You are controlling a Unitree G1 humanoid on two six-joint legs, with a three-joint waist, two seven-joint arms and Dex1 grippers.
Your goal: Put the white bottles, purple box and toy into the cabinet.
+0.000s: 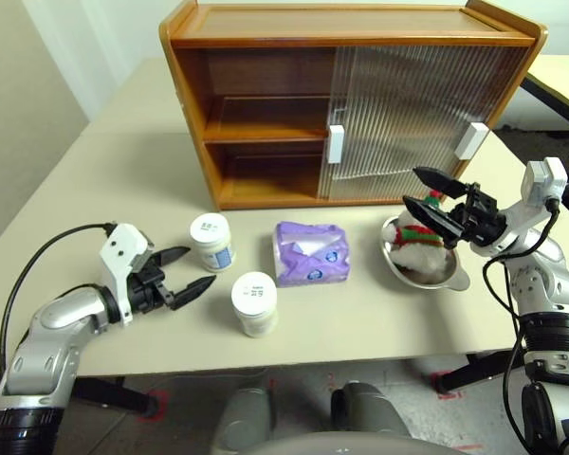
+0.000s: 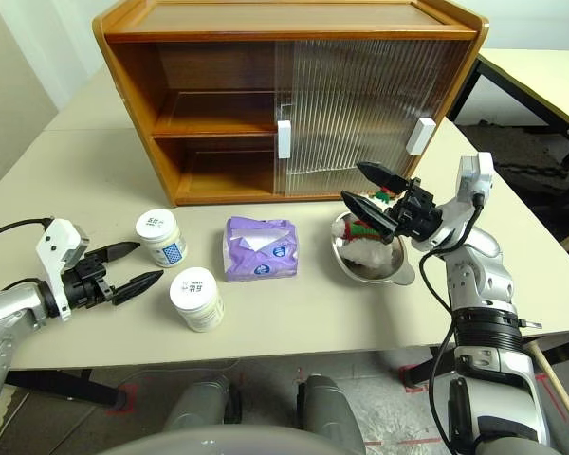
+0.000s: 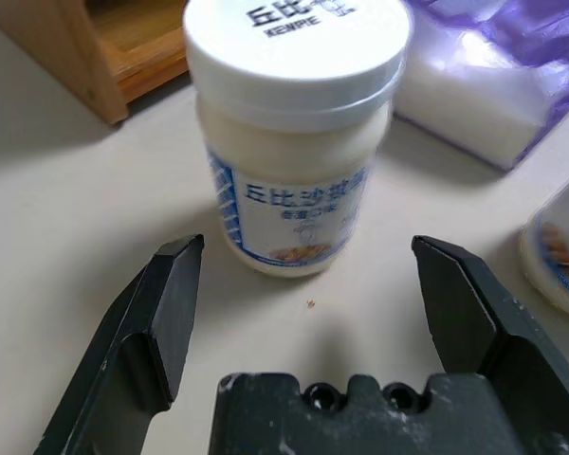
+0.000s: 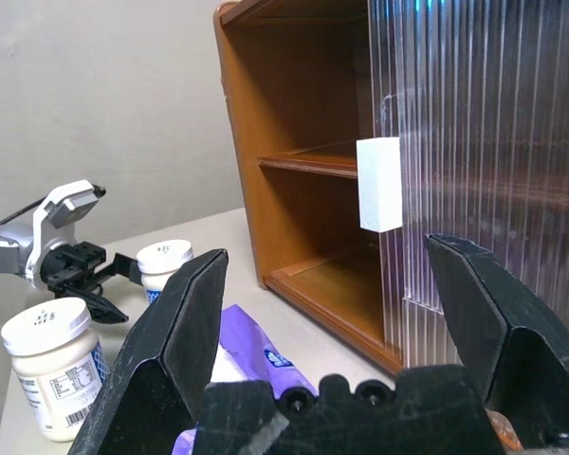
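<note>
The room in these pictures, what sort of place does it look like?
Probably a lab or test room rather than a home: plain beige tables pushed together, a bare white wall, red tape marks on the grey floor, and a small wooden cabinet set on the table like a prop.

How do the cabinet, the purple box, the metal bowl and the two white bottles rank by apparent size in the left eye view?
1. cabinet, largest by far
2. purple box
3. metal bowl, close to the box, partly behind the right gripper
4. far bottle and near bottle: alike; unranked
</note>
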